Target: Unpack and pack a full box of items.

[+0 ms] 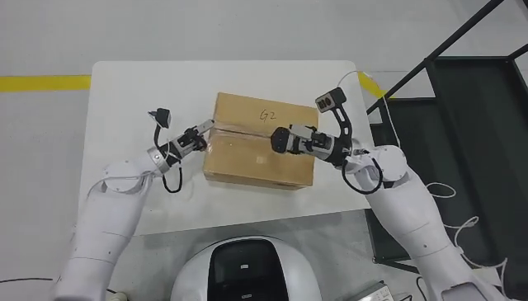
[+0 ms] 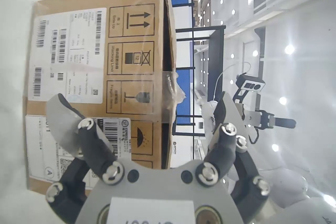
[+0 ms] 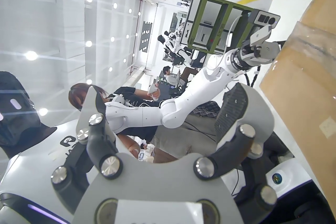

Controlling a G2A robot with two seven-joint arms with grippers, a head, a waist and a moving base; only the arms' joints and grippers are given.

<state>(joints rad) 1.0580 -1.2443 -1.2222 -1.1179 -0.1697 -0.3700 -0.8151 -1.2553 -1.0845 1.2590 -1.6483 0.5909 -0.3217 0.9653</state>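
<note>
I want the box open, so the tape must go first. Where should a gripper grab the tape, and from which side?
Probably the crumpled tape end at the top edge of the box, on the labelled end facing the left gripper. It stands off the cardboard; elsewhere tape lies flat. Come from that end, a finger on each side, and pull along the seam.

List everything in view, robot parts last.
cardboard box: one, brown, closed, middle of the table
tape: one strip, clear, along the box's top seam
labels: several, white, on the box end facing the left gripper
table: one, white
rack: one, black, on the floor beside the table on the robot's right
floor line: one, yellow, beyond the table
left gripper: one, grey and black, open, at the box's left end by the seam
right gripper: one, grey and black, open, over the box top
</note>
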